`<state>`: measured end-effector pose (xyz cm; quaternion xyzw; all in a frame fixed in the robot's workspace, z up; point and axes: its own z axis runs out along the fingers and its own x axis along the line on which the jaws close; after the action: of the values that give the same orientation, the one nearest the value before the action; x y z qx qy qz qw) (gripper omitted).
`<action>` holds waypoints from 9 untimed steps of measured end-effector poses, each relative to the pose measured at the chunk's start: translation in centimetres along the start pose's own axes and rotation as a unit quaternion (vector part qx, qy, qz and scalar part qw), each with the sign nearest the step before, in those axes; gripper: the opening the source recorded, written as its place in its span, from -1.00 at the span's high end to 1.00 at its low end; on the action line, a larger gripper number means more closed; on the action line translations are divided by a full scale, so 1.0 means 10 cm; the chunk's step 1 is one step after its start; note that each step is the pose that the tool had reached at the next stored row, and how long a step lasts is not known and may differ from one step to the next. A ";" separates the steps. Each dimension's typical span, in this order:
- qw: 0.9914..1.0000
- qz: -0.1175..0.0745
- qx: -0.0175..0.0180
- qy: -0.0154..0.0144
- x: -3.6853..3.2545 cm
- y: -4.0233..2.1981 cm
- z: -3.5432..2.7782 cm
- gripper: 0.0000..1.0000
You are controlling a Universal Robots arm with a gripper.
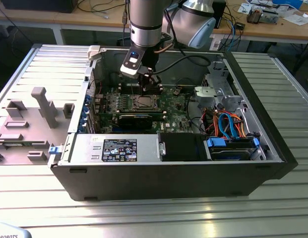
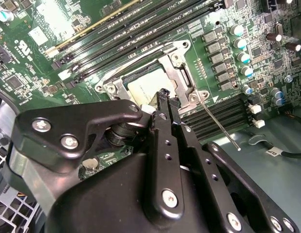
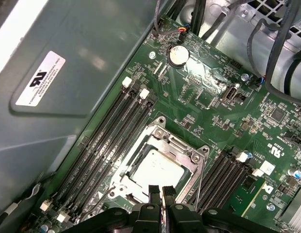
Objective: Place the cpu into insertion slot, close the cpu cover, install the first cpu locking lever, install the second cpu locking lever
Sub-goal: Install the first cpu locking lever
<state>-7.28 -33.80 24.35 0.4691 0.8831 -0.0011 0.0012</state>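
The cpu [image 3: 157, 167] [image 2: 143, 87] lies flat in the insertion slot [image 1: 144, 102], its silver top showing; the slot's contacts are hidden under it. The cpu cover [image 3: 178, 146] [image 2: 182, 73] is down around the chip as a silver frame. A thin metal locking lever [image 2: 219, 125] sticks out from the socket corner across the black memory slots, unlatched. My gripper [image 2: 165, 93] [image 3: 161, 189] [image 1: 148, 89] hangs right over the socket's edge, its black fingertips [image 3: 154, 190] close together with a small gap between them.
Long black memory slots [image 3: 111, 141] flank the socket on both sides. The grey case wall [image 3: 68, 73] rises close behind them. A power supply [image 1: 124, 148] and coloured cables [image 1: 228, 124] fill the front and the exterior view's right. Grey fixtures [image 1: 39, 106] stand outside the case.
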 end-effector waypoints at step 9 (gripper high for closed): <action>1.000 -0.013 0.000 0.000 0.000 0.000 0.000 0.67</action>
<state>-7.27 -33.80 24.35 0.4572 0.8894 -0.0011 0.0012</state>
